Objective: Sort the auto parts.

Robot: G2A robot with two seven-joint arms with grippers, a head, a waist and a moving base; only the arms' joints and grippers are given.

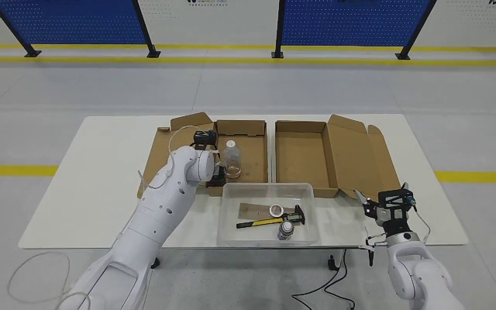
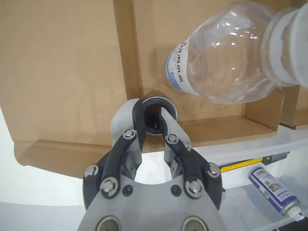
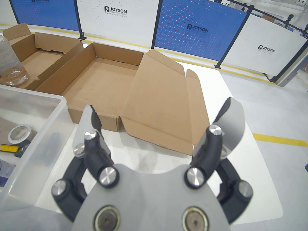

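My left gripper is releasing a short black cylindrical ring, with one finger inside its bore and the other outside. The ring stands on the floor of the left cardboard box, in the near corner. In the top view this gripper is beside a clear plastic bottle that stands in the same box. The clear plastic bin in front holds a tape roll, a yellow-and-black caliper and a small spray can. My right gripper is open and holds nothing, near the table's front right.
A second, empty cardboard box lies right of the first, its lid flap spread flat on the white table. The bottle rises close beside my left gripper. Blue and white fence panels stand beyond the table.
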